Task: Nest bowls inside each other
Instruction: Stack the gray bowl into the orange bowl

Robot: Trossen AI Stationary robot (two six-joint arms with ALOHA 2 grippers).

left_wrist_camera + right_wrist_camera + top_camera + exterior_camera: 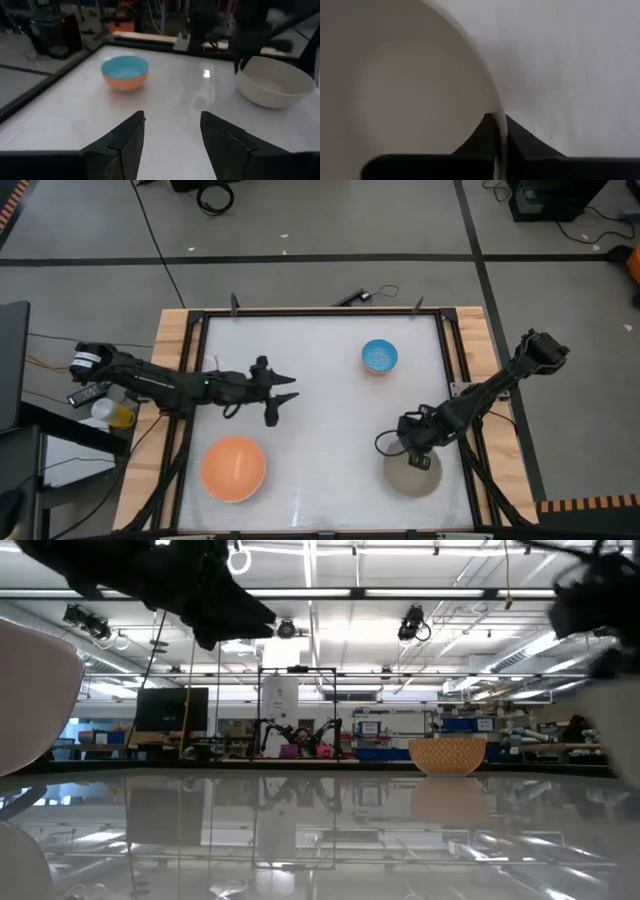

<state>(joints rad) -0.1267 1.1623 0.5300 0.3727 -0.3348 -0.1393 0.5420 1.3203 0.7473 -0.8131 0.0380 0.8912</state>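
Two bowls rest upright on their bases on the white table (pixel 320 420), and a third is held above it. The blue bowl (pixel 379 356) (pixel 125 72) is at the far right. The salmon-orange bowl (pixel 232 468) is near left. The grey-beige bowl (pixel 410 478) (pixel 277 82) is near right. My right gripper (pixel 421 461) (pixel 500 131) points down over that bowl's far rim, shut on it. My left gripper (pixel 290 387) (pixel 172 135) hovers open above the table's middle, pointing toward the right side, with nothing between its fingers. My right gripper pinches the grey-beige bowl's rim (pixel 501 117) on its far side, one finger inside the bowl and one outside. The fingers come from above, pointing down, and stand across the rim. The bowl hangs with its base off the table.
A black frame with wooden side strips (pixel 170 380) borders the table. Open table surface lies between the three bowls and in front of my left gripper. Cables and equipment lie on the floor beyond the far edge.
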